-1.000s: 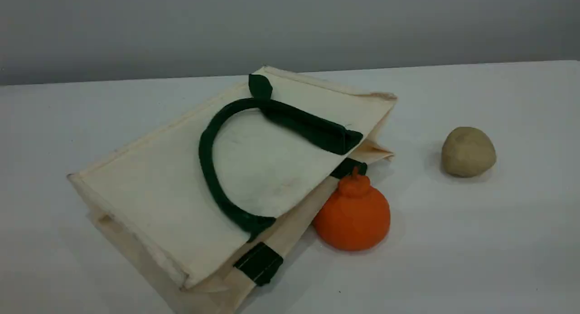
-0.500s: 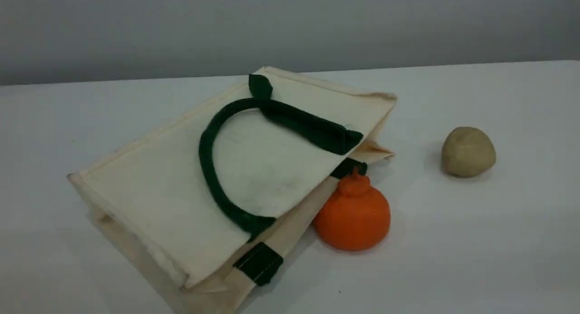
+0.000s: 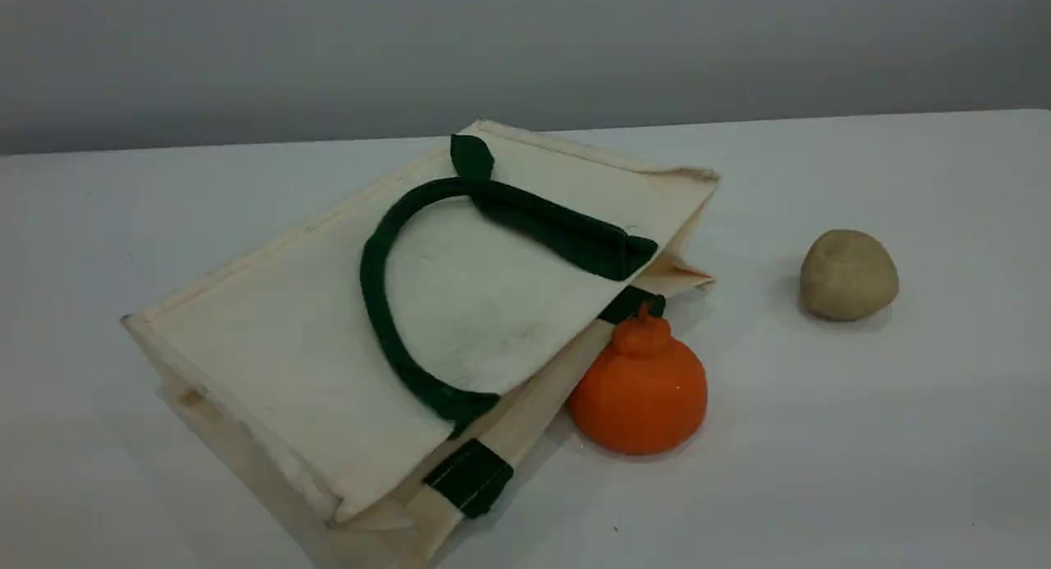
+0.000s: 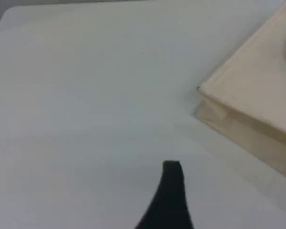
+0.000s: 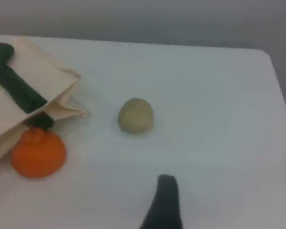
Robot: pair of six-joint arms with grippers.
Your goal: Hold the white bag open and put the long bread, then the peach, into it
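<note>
Scene view: the large cream-white canvas tote bag (image 3: 328, 331) with dark green strap handles (image 3: 386, 323) lies flat on its side on the white bench (image 3: 903, 438), mouth closed; neither arm enters this view. Left wrist view: one dark fingertip of the left pincer (image 4: 170, 191) hangs over bare bench, and a cream corner of the bag (image 4: 257, 95) lies ahead and to its right, well apart. Right wrist view: one fingertip of the right pincer (image 5: 166, 200) hangs above the bench; the bag's green-patched rim (image 5: 24, 90) lies ahead and far to its left, with the orange stem-knobbed fruit (image 5: 38, 152) touching that rim and the round beige lump (image 5: 136, 115) just ahead-left. Both pincers stand wide and hold nothing. Neither the long golden loaf nor the pale pink peach appears in any view. Judged from this layout, the mouth faces the right pincer's side, while the left pincer faces the bag's closed bottom end.
</note>
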